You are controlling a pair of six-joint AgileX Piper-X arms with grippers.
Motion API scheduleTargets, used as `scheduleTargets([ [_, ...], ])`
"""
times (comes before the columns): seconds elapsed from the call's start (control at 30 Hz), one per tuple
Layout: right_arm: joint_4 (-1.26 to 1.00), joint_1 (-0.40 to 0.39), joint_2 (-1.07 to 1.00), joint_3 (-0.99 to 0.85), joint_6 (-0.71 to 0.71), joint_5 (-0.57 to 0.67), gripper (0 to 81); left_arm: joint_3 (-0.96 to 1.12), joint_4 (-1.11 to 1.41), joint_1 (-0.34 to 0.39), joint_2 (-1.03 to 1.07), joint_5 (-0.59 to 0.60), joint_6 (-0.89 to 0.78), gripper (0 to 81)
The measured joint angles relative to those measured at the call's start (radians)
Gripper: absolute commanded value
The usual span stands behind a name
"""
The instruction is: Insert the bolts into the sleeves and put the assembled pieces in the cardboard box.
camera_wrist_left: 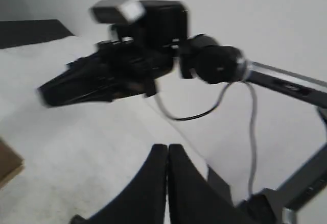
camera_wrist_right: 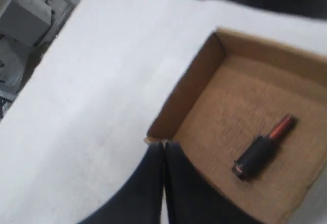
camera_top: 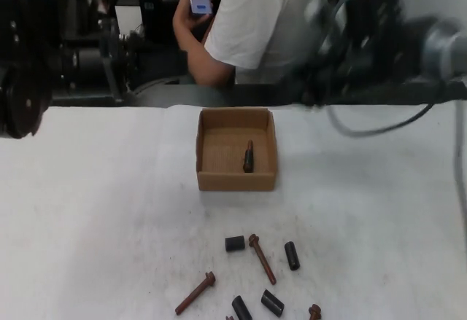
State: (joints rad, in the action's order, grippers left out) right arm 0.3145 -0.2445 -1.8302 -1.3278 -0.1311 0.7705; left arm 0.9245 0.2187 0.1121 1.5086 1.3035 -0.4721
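High view: one finished piece [camera_top: 248, 157] lies in the box [camera_top: 236, 182] — that one is done. Loose bolts [camera_top: 261, 258] and sleeves [camera_top: 234, 244] wait on the bench [camera_top: 109, 225], far from both pincers.

Left wrist view: the left pincer [camera_wrist_left: 167, 153] is squeezed together, holding nothing.

Right wrist view: the right pincer [camera_wrist_right: 163, 150] is together too and empty, just beside the box wall — the finished piece lies a little past it, so this pincer looks free to fetch more.

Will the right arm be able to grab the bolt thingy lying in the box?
Probably yes. The box is open on top, the assembled piece lies alone on its floor, and nothing covers it. The arm's jaws are shut, though, so they must open first.
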Motion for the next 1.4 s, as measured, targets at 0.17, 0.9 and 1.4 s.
scheduleTargets([
  [0.17, 0.122, 0.031, 0.162, -0.008, 0.143, -0.085, 0.8, 0.0, -0.392, 0.003, 0.0, -0.431, 0.472, 0.3],
  [0.9, 0.551, -0.076, 0.182, 0.194, 0.407, -0.519, 0.8, 0.02, -0.928, 0.153, -0.014, -0.914, 0.888, 0.3],
  [1.4, 0.537, -0.174, 0.182, 0.205, 0.299, -0.412, 0.8, 0.034, -1.056, 0.274, -0.014, -0.823, 0.897, 17.9],
])
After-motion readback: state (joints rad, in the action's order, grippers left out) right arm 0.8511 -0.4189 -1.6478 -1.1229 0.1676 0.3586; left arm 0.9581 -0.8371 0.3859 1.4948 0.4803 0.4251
